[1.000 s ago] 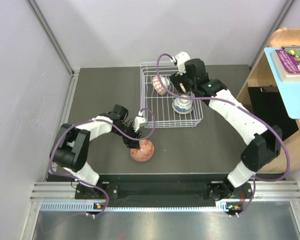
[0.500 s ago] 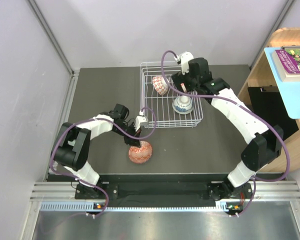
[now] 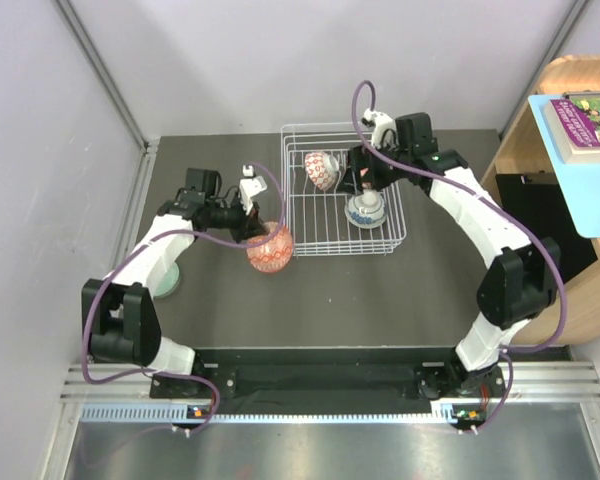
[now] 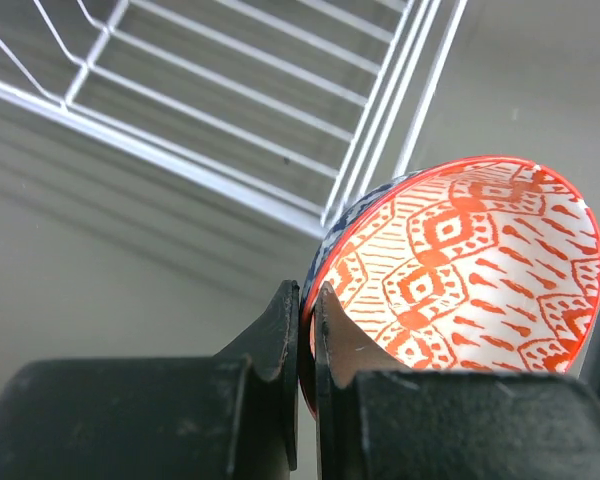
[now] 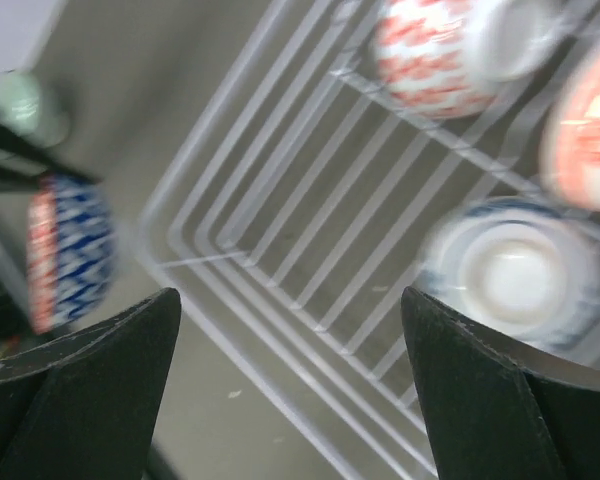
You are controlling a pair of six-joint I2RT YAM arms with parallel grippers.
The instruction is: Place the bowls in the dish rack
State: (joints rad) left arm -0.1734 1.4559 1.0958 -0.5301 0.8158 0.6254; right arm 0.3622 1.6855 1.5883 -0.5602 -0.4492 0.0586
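Orange-red diamond-patterned bowl (image 4: 460, 270), blue-and-white outside, rim clamped in left gripper (image 4: 305, 300); right gripper (image 5: 290, 297) spread wide.

No legible text or labels; print on the colourful booklet (image 3: 586, 120) at right too small

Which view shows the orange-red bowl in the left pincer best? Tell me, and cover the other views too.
Left wrist: the orange-red bowl is large, its pattern sharp, with the left pincer shut on its rim. Top external shows it small, beside the dish rack. Right wrist shows only a blurred edge-on glimpse.
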